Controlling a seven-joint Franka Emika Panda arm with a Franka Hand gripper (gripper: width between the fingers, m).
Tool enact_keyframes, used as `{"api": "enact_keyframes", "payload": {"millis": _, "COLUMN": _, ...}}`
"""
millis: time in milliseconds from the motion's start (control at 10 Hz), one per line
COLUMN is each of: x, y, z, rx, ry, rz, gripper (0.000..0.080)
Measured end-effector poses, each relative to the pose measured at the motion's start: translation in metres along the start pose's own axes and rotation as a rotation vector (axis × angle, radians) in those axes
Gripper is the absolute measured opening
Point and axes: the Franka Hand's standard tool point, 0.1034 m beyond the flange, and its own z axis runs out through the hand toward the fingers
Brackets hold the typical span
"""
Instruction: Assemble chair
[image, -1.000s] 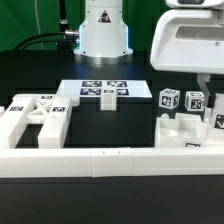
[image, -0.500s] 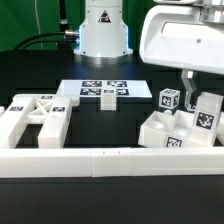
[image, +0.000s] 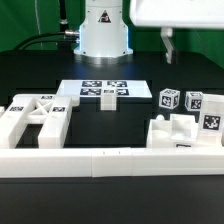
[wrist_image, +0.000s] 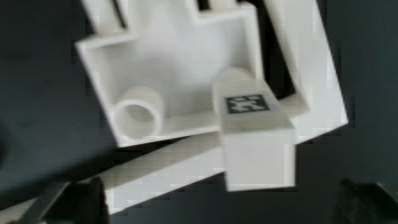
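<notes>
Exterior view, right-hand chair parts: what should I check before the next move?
1. The fingers open: ok, spread wide in the wrist view with nothing between them.
2. The fingers clear of parts: ok, they hang above the right cluster.
3. The tagged bar seated in the cluster: ok, it stands upright in the cluster.
4. The bar's tag visible from the wrist: ok, it faces the camera.
5. The left frame out of the way: ok, it lies by the wall, apart from the cluster.
</notes>
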Motion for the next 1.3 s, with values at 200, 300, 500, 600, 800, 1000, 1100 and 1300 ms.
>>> {"api": "enact_keyframes", "payload": {"millis": 200, "x": -0.005, "y": 0.013, "z": -0.008, "rx": -0.001, "ry": -0.007, "rz": 0.007, "gripper": 0.0646}}
{"api": "enact_keyframes", "payload": {"millis": 300, "x": -0.006, "y": 0.012, "z": -0.005, "rx": -0.003, "ry": -0.009, "rz": 0.003, "gripper": 0.0646}}
{"api": "enact_keyframes", "payload": {"millis": 500, "x": -0.006, "y": 0.012, "z": -0.005, "rx": -0.003, "ry": -0.009, "rz": 0.003, "gripper": 0.0649}}
{"api": "enact_keyframes", "payload": {"millis": 600, "x": -0.006, "y": 0.012, "z": -0.005, "rx": -0.003, "ry": -0.009, "rz": 0.003, "gripper": 0.0649}}
{"api": "enact_keyframes", "payload": {"millis": 800, "x": -0.006, "y": 0.013, "z": -0.004, "rx": -0.001, "ry": -0.005, "rz": -0.004, "gripper": 0.0649}}
{"api": "enact_keyframes", "payload": {"millis": 1000, "x": -0.038, "y": 0.057, "z": 0.006, "rx": 0.029, "ry": 0.1, "rz": -0.266, "gripper": 0.0649}}
{"api": "enact_keyframes", "payload": {"millis": 1100, "x": -0.053, "y": 0.085, "z": 0.016, "rx": 0.024, "ry": 0.105, "rz": -0.261, "gripper": 0.0649}}
{"api": "enact_keyframes", "payload": {"millis": 1300, "x": -0.051, "y": 0.082, "z": 0.017, "rx": 0.028, "ry": 0.107, "rz": -0.253, "gripper": 0.0649}}
